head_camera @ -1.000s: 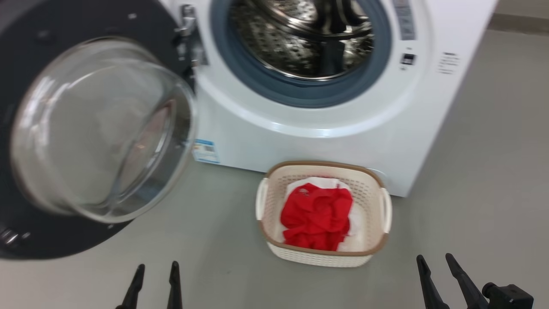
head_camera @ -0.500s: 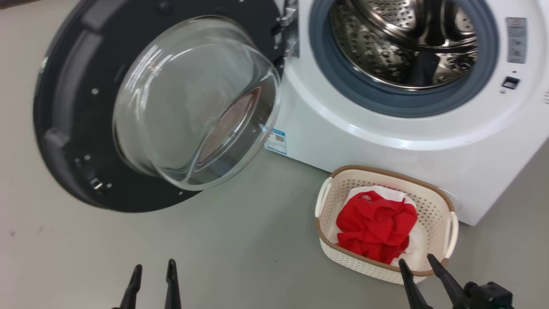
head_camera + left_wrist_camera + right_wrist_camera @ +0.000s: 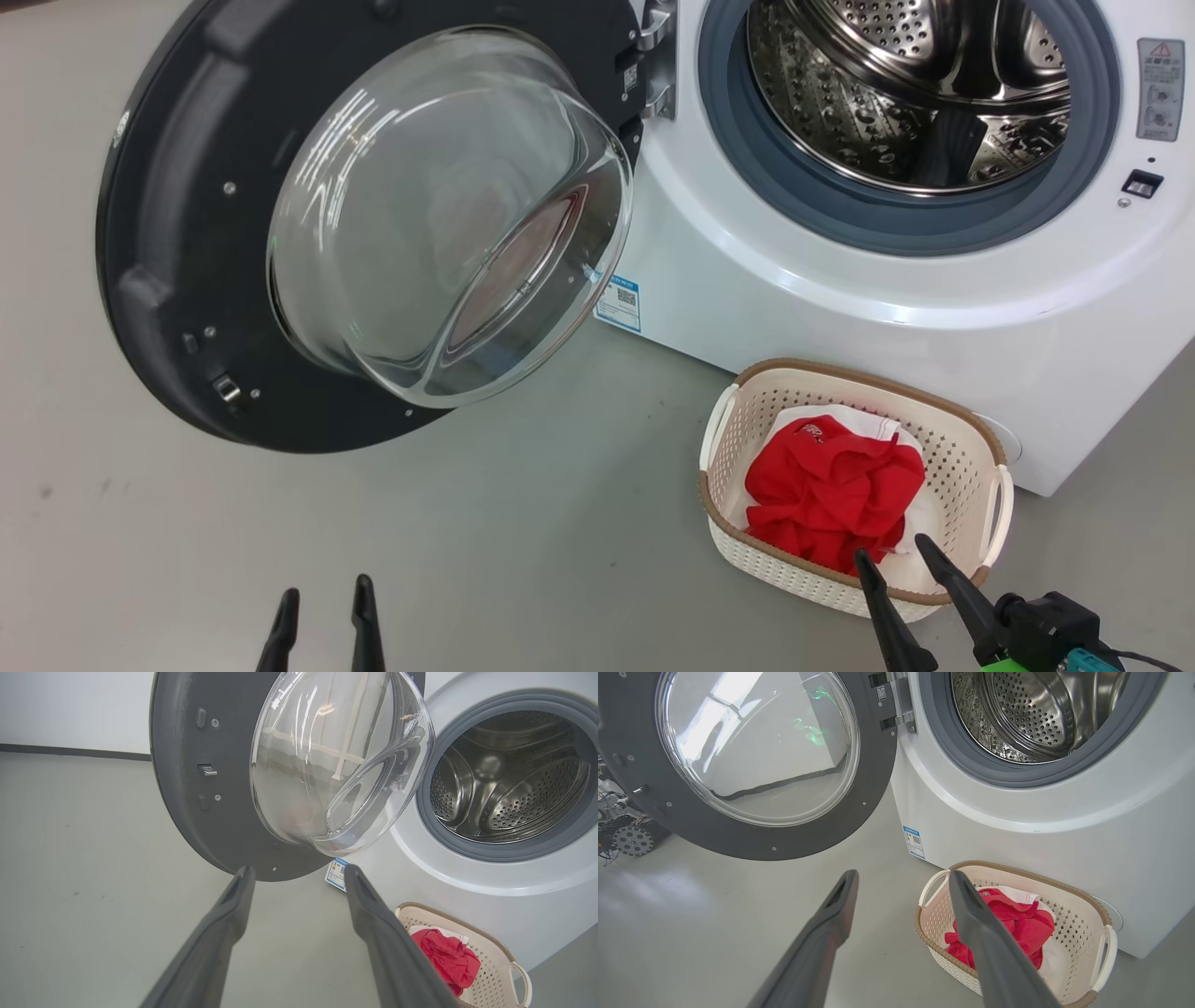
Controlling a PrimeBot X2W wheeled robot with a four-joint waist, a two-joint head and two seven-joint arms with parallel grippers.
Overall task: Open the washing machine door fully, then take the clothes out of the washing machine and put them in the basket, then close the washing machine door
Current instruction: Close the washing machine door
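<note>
— So where are the clothes [image 3: 831, 490] now?

— In the basket [image 3: 775, 565], a soft red heap over white fabric. It sits on the floor [image 3: 513, 541] just in front of the machine [image 3: 840, 308]. What I can see of the drum [image 3: 896, 84] is bare perforated steel inside its grey seal [image 3: 840, 210].

— Then the door [image 3: 373, 224] is the job that remains. How will it handle?

— Rigid and fairly heavy, I'd judge. It has a wide black rim [image 3: 168, 187] around a bulging clear glass bowl [image 3: 467, 187], and hangs on a metal hinge [image 3: 658, 56] beside the opening. It stands wide open and should swing, not lift.

— Where to take it?

— On the rim's outer edge, far from the hinge, near the latch [image 3: 226, 387]. I'd keep off the glass, which looks smooth, curved, probably slippery and breakable.

— And the grippers?

— The left gripper [image 3: 326, 588] and the right gripper [image 3: 892, 546] are both spread wide and empty. The left hangs low over the floor, apart from the door. The right sits by the basket's near edge, touching nothing I can make out.
</note>
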